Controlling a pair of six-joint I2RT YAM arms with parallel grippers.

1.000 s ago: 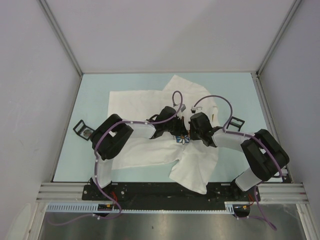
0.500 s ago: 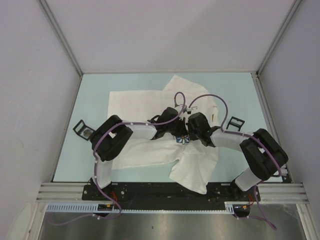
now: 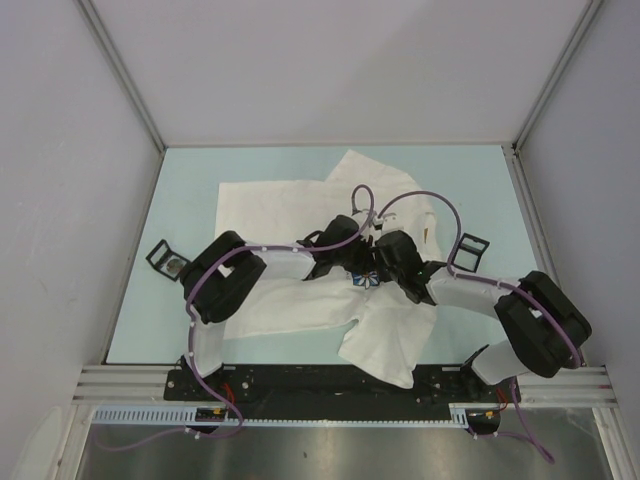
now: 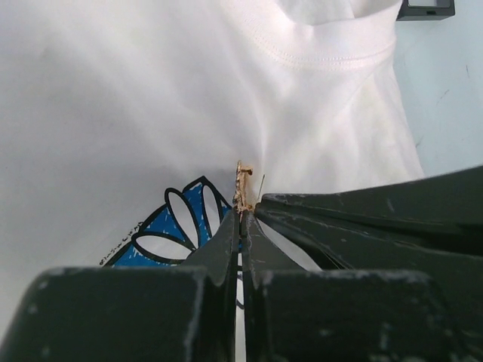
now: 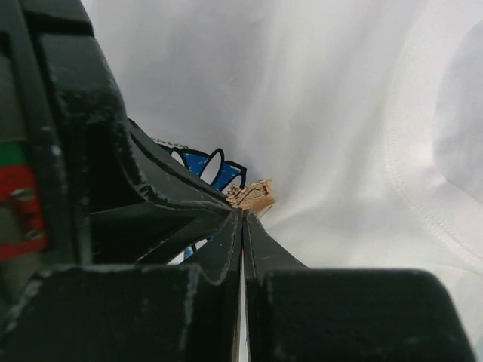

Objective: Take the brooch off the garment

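The white T-shirt (image 3: 270, 205) lies spread on the pale blue table; it also fills the left wrist view (image 4: 136, 98) and the right wrist view (image 5: 339, 98). Both grippers meet over its blue-and-white flower print (image 3: 366, 281) (image 4: 177, 234) (image 5: 211, 166). The brooch (image 4: 243, 185) (image 5: 253, 194) looks like a small tan-gold piece seen edge-on, with cloth tented up to it. In the top view the grippers hide it. My left gripper (image 3: 362, 270) (image 4: 242, 215) is shut on it. My right gripper (image 3: 373, 268) (image 5: 243, 213) is shut with its tips against the brooch; whether it pinches brooch or cloth is hidden.
Two small square black frames stand on the table, one at the left (image 3: 165, 260) and one at the right (image 3: 470, 247) (image 4: 426, 9), just off the shirt. White walls with metal rails enclose the table on three sides.
My right arm's elbow has swung outward to the right and nearer, and its gripper has closed in slightly on the left one. The left arm has barely moved.
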